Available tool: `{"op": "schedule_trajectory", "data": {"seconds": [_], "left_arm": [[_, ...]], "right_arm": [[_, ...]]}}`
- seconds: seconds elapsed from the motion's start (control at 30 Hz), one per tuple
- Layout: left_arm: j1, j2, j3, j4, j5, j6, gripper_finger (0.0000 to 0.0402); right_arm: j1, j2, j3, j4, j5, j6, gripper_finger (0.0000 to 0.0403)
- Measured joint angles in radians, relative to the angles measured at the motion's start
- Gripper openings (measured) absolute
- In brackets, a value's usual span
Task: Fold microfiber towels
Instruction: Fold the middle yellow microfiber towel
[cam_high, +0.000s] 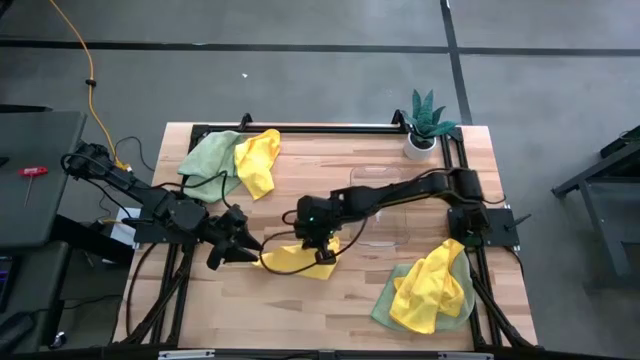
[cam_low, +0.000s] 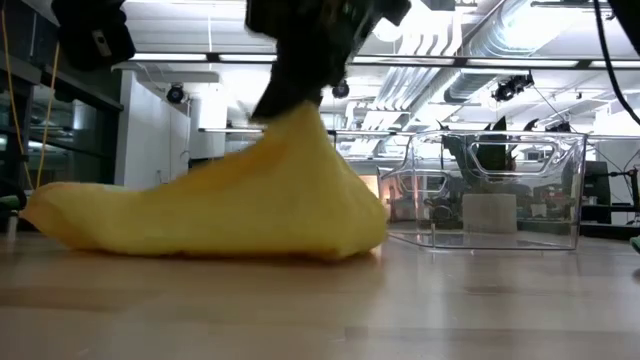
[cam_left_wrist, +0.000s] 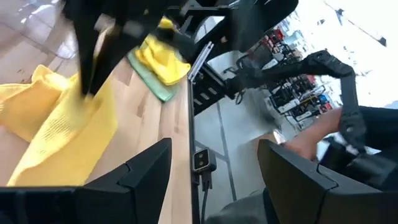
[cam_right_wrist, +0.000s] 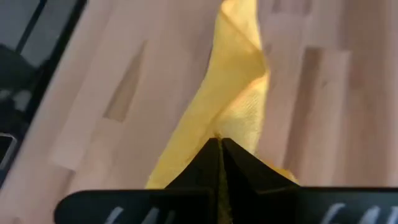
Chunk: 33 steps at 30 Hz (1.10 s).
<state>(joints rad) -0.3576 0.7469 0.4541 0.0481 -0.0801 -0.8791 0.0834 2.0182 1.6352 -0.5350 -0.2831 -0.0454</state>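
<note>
Right tool (cam_right_wrist: 219, 146) pinched together on a yellow towel (cam_high: 298, 260) near the middle of the worktop (cam_high: 300, 310), lifting one part into a peak while the rest lies on the wood. Left tool (cam_high: 243, 250) just left of that towel, fingers apart, holding nothing. More yellow and green towels heaped at far left (cam_high: 232, 160) and near right (cam_high: 430, 288).
</note>
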Motion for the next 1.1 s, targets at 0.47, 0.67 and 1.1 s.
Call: {"op": "schedule_trajectory", "data": {"seconds": [0.47, 0.67, 1.1], "left_arm": [[0.0, 0.083, 0.0, -0.276, -0.143, -0.027, 0.0227], [0.001, 0.197, 0.0, -0.386, -0.228, -0.058, 0.0227], [0.212, 0.441, 0.0, -0.46, -0.005, -0.25, 0.0227]], "right_arm": [[0.041, -0.125, 0.0, -0.034, 0.29, 0.247, 0.0], [0.049, -0.125, 0.0, -0.03, 0.297, 0.262, 0.0], [0.048, -0.125, 0.0, -0.029, 0.3, 0.273, 0.0]]}}
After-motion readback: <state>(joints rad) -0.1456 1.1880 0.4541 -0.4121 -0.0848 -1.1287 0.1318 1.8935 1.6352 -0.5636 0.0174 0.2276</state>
